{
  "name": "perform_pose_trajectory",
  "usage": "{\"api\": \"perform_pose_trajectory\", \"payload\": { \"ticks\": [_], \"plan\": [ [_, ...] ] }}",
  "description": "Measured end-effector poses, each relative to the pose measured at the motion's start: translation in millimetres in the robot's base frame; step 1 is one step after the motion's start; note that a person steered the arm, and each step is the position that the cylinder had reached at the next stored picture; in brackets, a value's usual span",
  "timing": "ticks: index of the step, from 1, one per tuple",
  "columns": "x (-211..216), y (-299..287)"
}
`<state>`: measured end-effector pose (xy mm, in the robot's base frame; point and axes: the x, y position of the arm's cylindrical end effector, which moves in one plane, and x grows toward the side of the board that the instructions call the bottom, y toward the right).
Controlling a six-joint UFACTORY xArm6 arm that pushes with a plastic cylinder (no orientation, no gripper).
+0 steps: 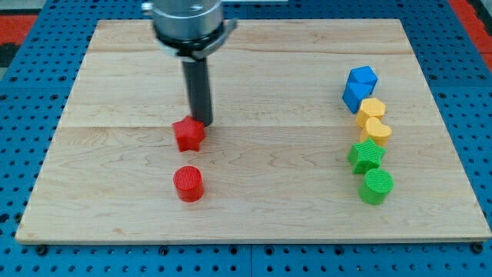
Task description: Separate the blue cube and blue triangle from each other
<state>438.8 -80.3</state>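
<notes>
Blue cube (361, 80): view's right, upper end of a column of blocks; looks stacked against a second blue piece just below-left of it.
Blue triangle (352, 98): that lower blue piece, touching the cube (shape easy to make out, in front of it).
Handling: small rigid plastic blocks, likely light, should slide easily on smooth wood; no grasp possible, so push on a flat side face, ideally into the seam between the two blues.
Risk: yellow block (372, 107) touches the blues from below; a downward push would drag the column.
Neighbours: second yellow block (376, 129), green star (366, 155), green cylinder (377, 185), all in one chain.
My tip (203, 122): well apart from the blues, touching the red star (188, 134) at its top-right; red cylinder (188, 184) below.
Hand state: plain rod, nothing to open or close.
Containers: none, only the wooden board (115, 77).
</notes>
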Motion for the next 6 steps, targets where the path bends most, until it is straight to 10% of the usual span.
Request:
{"api": "perform_pose_trajectory", "payload": {
  "ticks": [3, 5, 6],
  "plan": [
    [25.9, 42.7],
    [-151.3, 191.9],
    [-165.0, 296.8]
  ]
}}
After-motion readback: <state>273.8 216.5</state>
